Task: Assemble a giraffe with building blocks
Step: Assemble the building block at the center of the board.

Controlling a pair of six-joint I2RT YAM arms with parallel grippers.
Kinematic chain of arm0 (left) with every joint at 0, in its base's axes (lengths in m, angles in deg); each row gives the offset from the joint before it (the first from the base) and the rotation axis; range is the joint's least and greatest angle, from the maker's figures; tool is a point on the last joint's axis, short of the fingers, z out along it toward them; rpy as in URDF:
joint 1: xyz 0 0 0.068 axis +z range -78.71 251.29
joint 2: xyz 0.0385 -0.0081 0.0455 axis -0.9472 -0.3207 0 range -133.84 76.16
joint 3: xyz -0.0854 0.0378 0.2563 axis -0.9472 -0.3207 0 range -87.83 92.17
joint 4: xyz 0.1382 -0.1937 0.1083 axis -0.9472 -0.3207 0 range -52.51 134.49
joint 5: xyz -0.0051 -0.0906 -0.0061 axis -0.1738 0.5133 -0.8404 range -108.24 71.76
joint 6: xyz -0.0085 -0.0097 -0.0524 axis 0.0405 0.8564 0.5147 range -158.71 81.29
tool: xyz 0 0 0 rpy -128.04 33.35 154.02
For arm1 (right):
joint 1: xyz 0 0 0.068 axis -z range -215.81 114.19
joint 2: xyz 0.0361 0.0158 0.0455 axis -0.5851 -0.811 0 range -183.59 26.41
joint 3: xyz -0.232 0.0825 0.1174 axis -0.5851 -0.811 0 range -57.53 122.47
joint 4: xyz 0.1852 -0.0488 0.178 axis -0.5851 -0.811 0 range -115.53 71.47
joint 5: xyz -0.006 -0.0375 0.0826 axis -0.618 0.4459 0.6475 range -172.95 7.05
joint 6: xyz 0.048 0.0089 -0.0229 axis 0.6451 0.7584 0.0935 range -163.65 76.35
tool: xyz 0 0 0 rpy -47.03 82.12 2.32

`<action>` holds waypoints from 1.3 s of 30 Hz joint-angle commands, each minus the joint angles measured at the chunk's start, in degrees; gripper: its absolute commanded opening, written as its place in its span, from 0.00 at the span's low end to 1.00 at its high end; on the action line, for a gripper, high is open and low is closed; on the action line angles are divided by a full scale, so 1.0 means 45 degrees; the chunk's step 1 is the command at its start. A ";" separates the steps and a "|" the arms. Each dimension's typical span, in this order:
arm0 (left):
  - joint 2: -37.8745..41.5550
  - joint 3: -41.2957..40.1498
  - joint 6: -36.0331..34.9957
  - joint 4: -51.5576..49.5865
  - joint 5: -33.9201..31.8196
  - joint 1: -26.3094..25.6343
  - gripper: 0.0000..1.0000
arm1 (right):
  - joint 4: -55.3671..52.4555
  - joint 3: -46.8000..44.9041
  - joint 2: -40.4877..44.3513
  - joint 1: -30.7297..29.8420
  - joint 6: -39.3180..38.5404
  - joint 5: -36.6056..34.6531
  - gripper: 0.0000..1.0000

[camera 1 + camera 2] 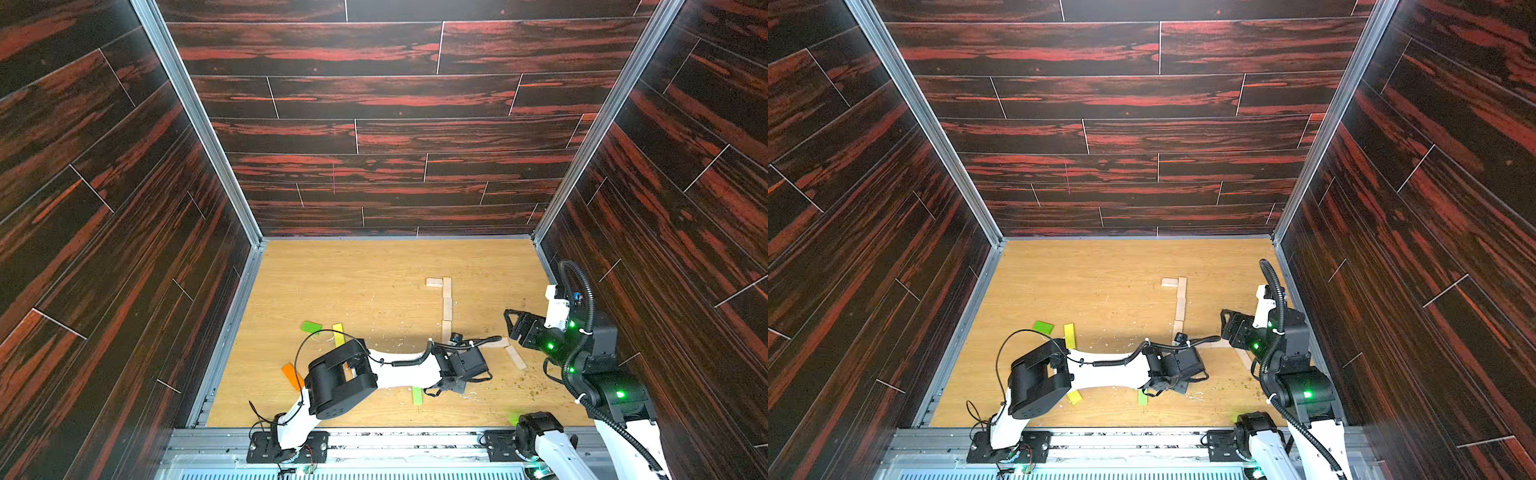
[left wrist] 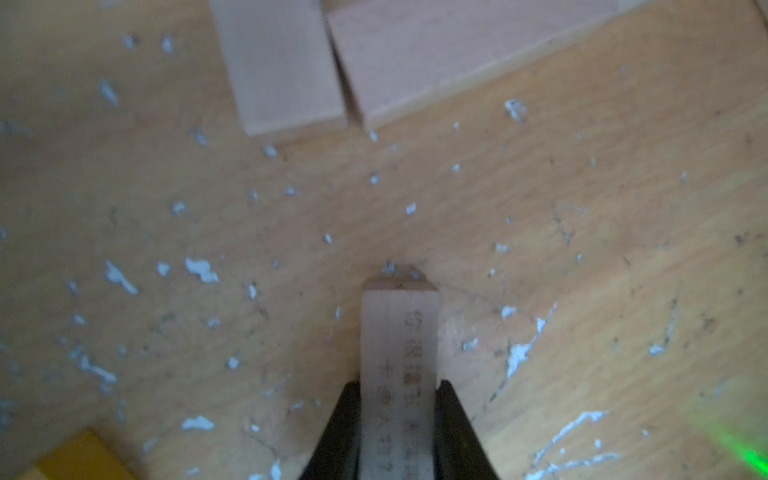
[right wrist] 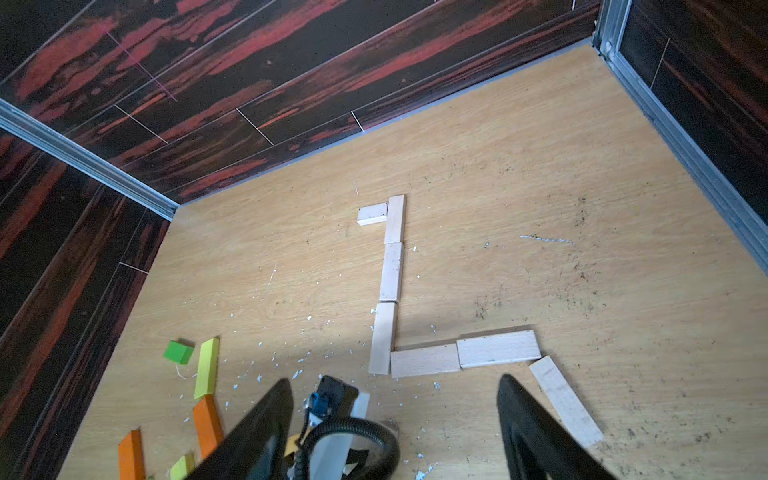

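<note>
Gripping a pale plank between its fingers, the left claw sits low over the bench, just near of the corner where the neck column meets the two body planks. A slanted leg plank lies at the body's right end. The front leg looks to be the step in hand. Next, the held plank needs setting against the body's left end without nudging it. The right claw hangs wide and empty at the right.

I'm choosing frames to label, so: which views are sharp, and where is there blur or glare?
Left wrist view: soft throughout; the plain block held by the left gripper is clearest; a green flare. Right wrist view: laid plain blocks sharp, right gripper fingers blurred. Both top views: table evenly lit, sharp.
</note>
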 commanded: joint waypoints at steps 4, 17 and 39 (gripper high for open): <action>-0.0425 0.0614 0.1390 -0.1744 -0.0830 0.0052 0.13 | 0.0000 0.0094 0.0276 -0.0058 -0.0487 0.0068 0.78; -0.1586 0.2691 0.2112 -0.3170 -0.0900 0.0515 0.14 | -0.0052 0.0055 0.0657 -0.0058 -0.1006 -0.0128 0.78; -0.2264 0.3692 0.2201 -0.3531 -0.0543 0.0841 0.36 | -0.0020 0.0210 0.0656 -0.0058 -0.1175 -0.0049 0.79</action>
